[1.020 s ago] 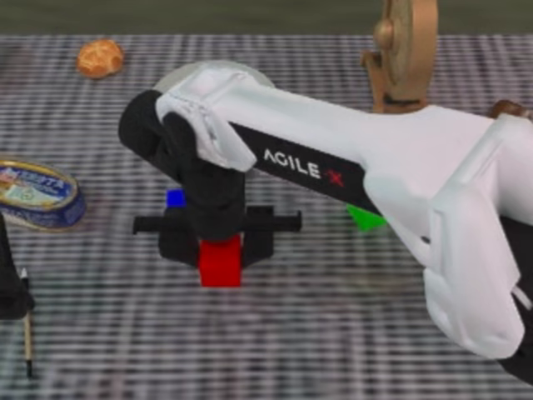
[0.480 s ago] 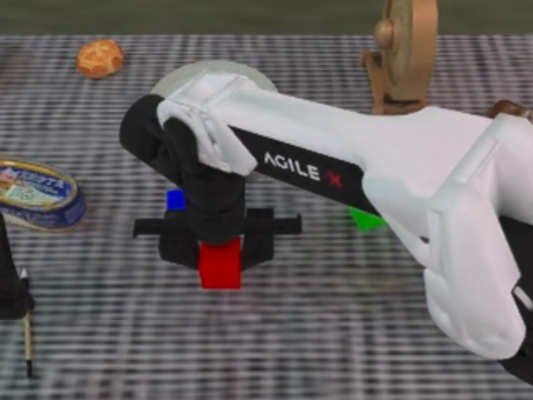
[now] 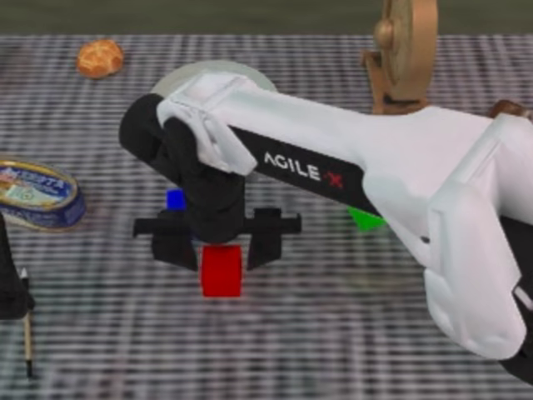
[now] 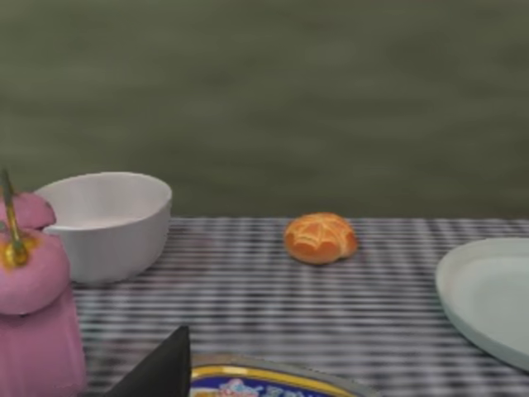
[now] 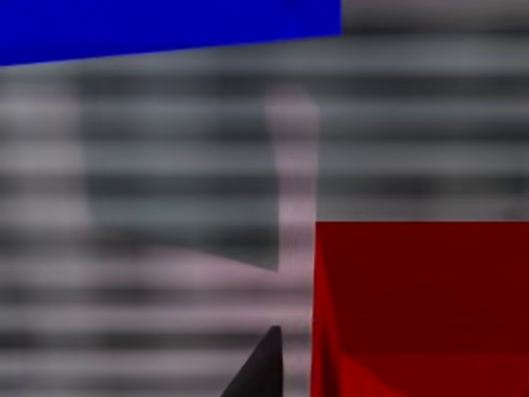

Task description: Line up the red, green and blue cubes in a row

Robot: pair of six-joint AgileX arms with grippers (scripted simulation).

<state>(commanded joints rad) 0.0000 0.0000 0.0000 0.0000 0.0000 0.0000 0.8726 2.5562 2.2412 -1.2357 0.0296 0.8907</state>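
Observation:
The red cube (image 3: 221,271) rests on the checked cloth left of the table's middle. My right gripper (image 3: 221,252) hangs over the cube's far edge, open, its black fingers (image 3: 173,247) spread to either side and clear of it. The blue cube (image 3: 175,198) peeks out just behind the gripper, to its left. Much of the green cube (image 3: 364,218) is hidden under the white right arm, right of centre. In the right wrist view the red cube (image 5: 421,306) is close up, with the blue cube (image 5: 165,25) beyond it. My left gripper (image 3: 12,287) is parked at the left edge, open and holding nothing.
A bread roll (image 3: 100,58) lies at the back left, a flat tin (image 3: 37,193) at the left edge and a pale plate (image 3: 179,77) behind the right wrist. A wooden stand (image 3: 404,50) rises at the back right. A white bowl (image 4: 107,219) and a pink bottle (image 4: 33,331) show near the left gripper.
My right gripper's fingers have spread apart and let go of the red cube, which now sits on the cloth slightly nearer the front edge. The left arm has not moved.

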